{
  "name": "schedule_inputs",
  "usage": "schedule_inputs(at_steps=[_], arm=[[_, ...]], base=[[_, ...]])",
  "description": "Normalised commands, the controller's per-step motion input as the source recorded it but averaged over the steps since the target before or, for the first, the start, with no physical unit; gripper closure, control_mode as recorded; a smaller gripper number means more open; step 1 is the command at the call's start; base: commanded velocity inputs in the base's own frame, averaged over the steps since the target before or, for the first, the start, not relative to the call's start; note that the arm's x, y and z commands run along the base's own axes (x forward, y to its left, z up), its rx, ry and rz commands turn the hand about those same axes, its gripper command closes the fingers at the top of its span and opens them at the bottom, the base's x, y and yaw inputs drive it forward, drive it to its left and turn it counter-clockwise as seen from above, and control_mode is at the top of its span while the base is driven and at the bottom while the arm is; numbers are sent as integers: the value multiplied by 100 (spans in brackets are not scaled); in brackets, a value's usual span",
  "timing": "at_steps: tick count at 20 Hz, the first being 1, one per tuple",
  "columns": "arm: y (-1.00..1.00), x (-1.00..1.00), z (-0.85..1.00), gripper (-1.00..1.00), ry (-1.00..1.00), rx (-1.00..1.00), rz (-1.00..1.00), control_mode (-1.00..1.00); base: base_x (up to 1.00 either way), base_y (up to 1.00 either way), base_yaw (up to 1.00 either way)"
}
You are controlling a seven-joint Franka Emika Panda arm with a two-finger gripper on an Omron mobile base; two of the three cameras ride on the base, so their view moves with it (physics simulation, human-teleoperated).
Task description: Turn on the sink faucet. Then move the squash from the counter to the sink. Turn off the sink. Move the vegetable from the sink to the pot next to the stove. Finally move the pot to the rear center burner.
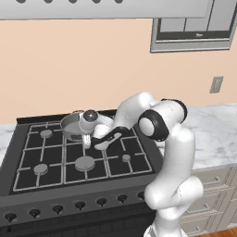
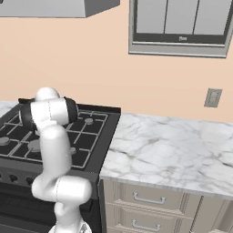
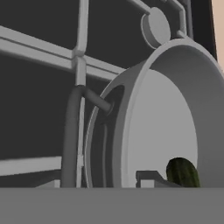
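pot (image 1: 70, 126): grey, upright, rear stove grate | squash (image 3: 183, 172): dark green, inside pot

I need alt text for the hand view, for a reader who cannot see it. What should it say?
A grey pot lies close to the camera on the black stove grate, its open inside facing the view, with a dark green squash at the bottom. Its loop handle sticks out on the left, and a round burner sits beyond it.

Grey metal pot (image 1: 71, 125) on the black stove (image 1: 28, 157), a dark green squash (image 3: 183, 173) inside it; white counter (image 2: 168, 152) veined with grey marble, peach wall (image 2: 91, 63), white arm (image 1: 173, 157) with dark joints
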Motion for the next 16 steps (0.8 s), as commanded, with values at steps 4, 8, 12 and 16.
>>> schedule_inputs(at_steps=[4,8,12,16], arm=[[10,18,-15,100,3,0,0,-100],[1,8,-11,-100,6,0,0,-100],[0,1,0,-100,5,0,0,-100],[0,0,14,-100,6,0,0,-100]], base=[[0,0,0],[0,0,0],[0,0,0],[0,0,0]])
